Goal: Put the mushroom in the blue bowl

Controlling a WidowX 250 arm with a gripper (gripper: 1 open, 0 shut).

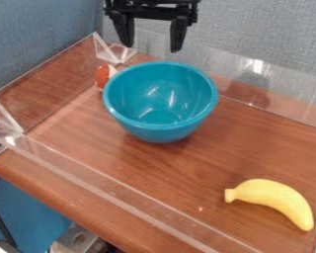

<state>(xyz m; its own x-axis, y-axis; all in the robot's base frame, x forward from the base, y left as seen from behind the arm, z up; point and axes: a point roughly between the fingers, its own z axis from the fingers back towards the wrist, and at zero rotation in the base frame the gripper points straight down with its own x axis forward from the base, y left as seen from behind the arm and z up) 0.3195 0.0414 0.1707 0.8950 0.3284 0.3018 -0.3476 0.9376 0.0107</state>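
The blue bowl (161,99) stands empty on the wooden table, left of centre. Only a sliver of the mushroom (103,73), red-orange, peeks out behind the bowl's left rim, by the clear wall. The rest of it is hidden by the bowl. My gripper (150,38) hangs above and behind the bowl's far rim, black fingers (123,36) pointing down. It is open, with nothing between them. The mushroom lies below it and to its left.
A yellow banana (271,203) lies at the front right of the table. Low clear plastic walls (42,77) fence the wooden surface on all sides. A grey-blue backdrop rises behind the gripper.
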